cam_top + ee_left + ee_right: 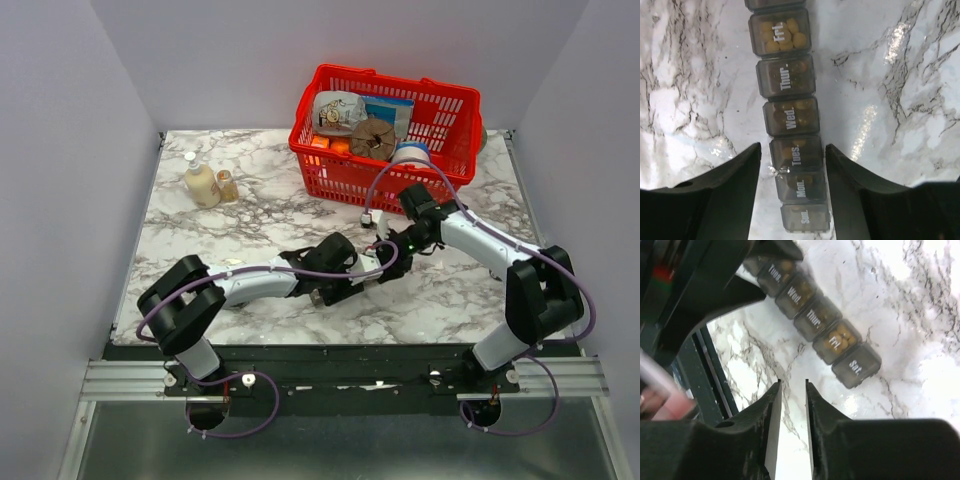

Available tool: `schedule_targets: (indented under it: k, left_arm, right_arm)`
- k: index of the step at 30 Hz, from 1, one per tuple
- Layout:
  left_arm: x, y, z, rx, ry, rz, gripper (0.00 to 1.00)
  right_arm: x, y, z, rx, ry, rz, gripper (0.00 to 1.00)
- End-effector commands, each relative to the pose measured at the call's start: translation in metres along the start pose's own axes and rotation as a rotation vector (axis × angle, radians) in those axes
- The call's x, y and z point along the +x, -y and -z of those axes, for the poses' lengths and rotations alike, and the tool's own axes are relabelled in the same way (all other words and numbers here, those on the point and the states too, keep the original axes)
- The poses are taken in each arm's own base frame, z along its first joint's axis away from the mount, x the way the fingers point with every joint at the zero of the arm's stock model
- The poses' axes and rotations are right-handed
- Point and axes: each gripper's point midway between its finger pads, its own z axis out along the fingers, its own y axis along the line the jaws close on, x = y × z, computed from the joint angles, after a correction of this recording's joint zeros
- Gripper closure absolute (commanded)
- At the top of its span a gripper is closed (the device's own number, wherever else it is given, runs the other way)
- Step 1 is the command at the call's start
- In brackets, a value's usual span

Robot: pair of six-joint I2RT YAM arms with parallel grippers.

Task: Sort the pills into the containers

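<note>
The dark grey pill strip (790,120) lies flat on the marble table with its lids shut, labelled Sun. to Fri. in the left wrist view. Yellow pills (781,34) show through the Fri. lid, and darker pills show under most other lids. My left gripper (793,146) is open and straddles the strip at Tues. and Mon. Its right finger is almost against the strip and a gap shows on the left. The right wrist view shows the strip (812,320) up to Sat. My right gripper (793,382) is narrowly open and empty, just short of the Sat. end. In the top view both grippers, left (362,275) and right (383,262), meet and hide the strip.
A red mesh basket (450,110) full of items stands at the back right. Two small bottles (202,183) stand at the back left. The left arm's gripper body (715,285) fills the upper left of the right wrist view. The table's dark front rail (330,352) is close behind.
</note>
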Motion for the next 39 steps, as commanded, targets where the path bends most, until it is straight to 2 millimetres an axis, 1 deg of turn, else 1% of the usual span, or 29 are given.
schedule_targets:
  k: [1,4,7,8,10,12,13,14,15,16,17,18,19,20,21,22,23,24,25,26,27,28,30,31,32,34,36,37,39]
  left_arm:
    - [0.003,-0.008,0.007,-0.037,-0.018,0.016,0.38]
    - [0.006,-0.006,0.007,-0.029,-0.025,0.017,0.36]
    - [-0.001,-0.006,0.015,-0.041,0.02,0.025,0.29]
    - [-0.008,-0.007,0.022,-0.051,0.053,0.029,0.27]
    - [-0.017,-0.006,0.031,-0.049,0.098,0.028,0.2]
    - [-0.036,-0.007,0.05,-0.06,0.187,0.029,0.13]
    - [-0.039,-0.006,0.057,-0.06,0.213,0.029,0.13]
    - [-0.053,-0.005,0.076,-0.066,0.285,0.026,0.12]
    - [-0.061,-0.006,0.086,-0.076,0.335,0.03,0.12]
    - [-0.062,-0.004,0.094,-0.074,0.366,0.032,0.11]
    - [-0.074,-0.006,0.118,-0.093,0.447,0.031,0.08]
    - [-0.081,-0.007,0.131,-0.101,0.5,0.056,0.04]
    - [-0.077,-0.016,0.141,-0.128,0.524,0.1,0.01]
    - [-0.083,-0.023,0.166,-0.16,0.598,0.13,0.01]
    - [-0.083,-0.031,0.178,-0.177,0.629,0.187,0.01]
    - [-0.078,-0.053,0.194,-0.223,0.664,0.33,0.01]
    - [-0.077,-0.064,0.215,-0.261,0.709,0.4,0.01]
    - [-0.07,-0.07,0.222,-0.273,0.7,0.457,0.01]
    - [-0.075,-0.077,0.239,-0.286,0.731,0.496,0.01]
    - [-0.069,-0.09,0.253,-0.329,0.742,0.528,0.01]
    - [-0.065,-0.093,0.257,-0.341,0.73,0.547,0.01]
    - [-0.068,-0.099,0.271,-0.371,0.751,0.553,0.01]
    - [-0.065,-0.104,0.283,-0.421,0.747,0.552,0.01]
    - [-0.067,-0.108,0.294,-0.462,0.757,0.548,0.01]
    - [-0.066,-0.11,0.3,-0.485,0.757,0.532,0.01]
    - [-0.065,-0.11,0.307,-0.505,0.753,0.52,0.01]
    - [-0.063,-0.11,0.31,-0.525,0.745,0.512,0.01]
    - [-0.063,-0.11,0.312,-0.526,0.747,0.51,0.01]
    - [-0.064,-0.106,0.313,-0.511,0.756,0.503,0.01]
  right_arm:
    - [0.016,-0.007,0.0,-0.036,-0.029,-0.019,0.64]
    - [0.019,-0.004,-0.001,-0.035,-0.04,-0.05,0.62]
    - [0.016,-0.002,0.005,-0.017,-0.02,-0.05,0.57]
    - [0.015,-0.001,0.007,-0.01,-0.015,-0.049,0.56]
    - [0.015,0.001,0.013,0.004,0.002,-0.045,0.52]
    - [0.013,0.003,0.024,0.035,0.034,-0.03,0.45]
    - [0.015,0.003,0.028,0.046,0.042,-0.021,0.42]
    - [0.011,0.002,0.037,0.075,0.066,0.005,0.38]
    - [0.01,0.005,0.045,0.105,0.083,0.011,0.31]
    - [0.013,0.007,0.051,0.132,0.086,0.022,0.26]
    - [0.008,0.004,0.064,0.174,0.118,0.051,0.22]
    - [0.007,0.009,0.076,0.217,0.14,0.053,0.14]
    - [0.005,0.011,0.085,0.254,0.163,0.062,0.11]
    - [0.0,0.011,0.099,0.294,0.196,0.073,0.07]
    - [-0.004,0.013,0.122,0.37,0.252,0.082,0.01]
    - [-0.011,0.013,0.138,0.419,0.298,0.087,0.0]
    - [-0.018,0.013,0.155,0.47,0.34,0.096,0.0]
    - [-0.019,0.016,0.174,0.531,0.379,0.081,0.0]
    - [-0.028,0.011,0.197,0.619,0.444,0.073,0.0]
    - [-0.033,0.011,0.212,0.678,0.48,0.057,0.0]
    - [-0.039,0.009,0.231,0.749,0.524,0.039,0.0]
    - [-0.044,0.008,0.258,0.876,0.606,-0.038,0.0]
    - [-0.047,0.003,0.289,1.005,0.703,-0.113,0.0]
    - [-0.046,0.005,0.312,1.109,0.788,-0.199,0.0]
    - [-0.045,-0.001,0.325,1.156,0.834,-0.227,0.0]
    - [-0.041,-0.007,0.349,1.241,0.87,-0.318,0.0]
    - [-0.039,-0.013,0.359,1.277,0.882,-0.33,0.0]
    - [-0.036,-0.016,0.369,1.324,0.894,-0.331,0.0]
    - [-0.038,-0.023,0.376,1.341,0.914,-0.312,0.0]
